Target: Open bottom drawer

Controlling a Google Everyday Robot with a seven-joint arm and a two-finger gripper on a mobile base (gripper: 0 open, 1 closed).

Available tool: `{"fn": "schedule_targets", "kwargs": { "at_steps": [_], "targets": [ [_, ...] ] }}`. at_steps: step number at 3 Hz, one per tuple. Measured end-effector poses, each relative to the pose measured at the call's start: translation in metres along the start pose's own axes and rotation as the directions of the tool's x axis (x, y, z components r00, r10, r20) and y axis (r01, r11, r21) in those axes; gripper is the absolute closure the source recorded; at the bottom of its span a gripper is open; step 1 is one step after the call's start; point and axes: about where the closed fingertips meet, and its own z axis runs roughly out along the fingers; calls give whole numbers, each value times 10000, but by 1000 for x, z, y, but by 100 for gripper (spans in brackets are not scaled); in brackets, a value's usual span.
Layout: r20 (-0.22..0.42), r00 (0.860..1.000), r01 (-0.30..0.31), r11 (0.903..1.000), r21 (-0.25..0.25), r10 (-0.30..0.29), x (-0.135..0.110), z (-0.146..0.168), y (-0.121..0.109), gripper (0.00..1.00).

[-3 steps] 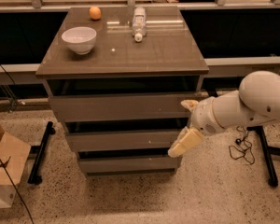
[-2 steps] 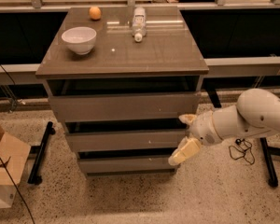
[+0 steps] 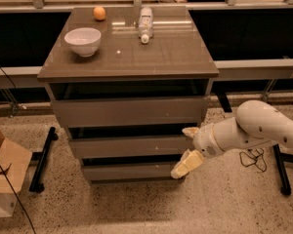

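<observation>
Speckled terrazzo floor (image 3: pixel 136 208) runs under a grey-brown cabinet, and I am low down at its right front corner. My jaws are spread wide. The upper one sits by the right end of the middle drawer (image 3: pixel 129 146), near its top edge. The lower one lies against the right end of the bottom drawer (image 3: pixel 129 171), below the dark gap, near the lower edge of its front. That lower tip is not hooked into the gap. My arm (image 3: pixel 263 126) reaches in from the right, close to the floor.

The bottom drawer is the lowest of the three, plain and without a handle, and it looks shut. Above it come the middle front and the top drawer (image 3: pixel 129 112). On the tabletop (image 3: pixel 151 57) stand a white bowl (image 3: pixel 83 40) and an orange (image 3: pixel 99 13), with a bottle (image 3: pixel 145 23) lying on its side. A cardboard box (image 3: pixel 2 179) sits well off to the left.

My worry is the spread. As I stand, the middle front lies between my jaws, so closing could grip the wrong drawer. With no handle, a shallow hold on the lip could slip off. Pulling from the far right end could skew the drawer so it binds. A hard tug could jolt the cabinet and set the bottle rolling.
</observation>
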Motion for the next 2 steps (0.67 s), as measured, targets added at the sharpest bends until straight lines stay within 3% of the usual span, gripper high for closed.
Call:
{"fn": "schedule_targets", "kwargs": {
  "at_steps": [1,2],
  "targets": [
    [-141,9995,-278,9996,-20,277,21,35,-9,0],
    [-69,9972,-748,9971,-105,747,57,75,-19,0]
  ]
}}
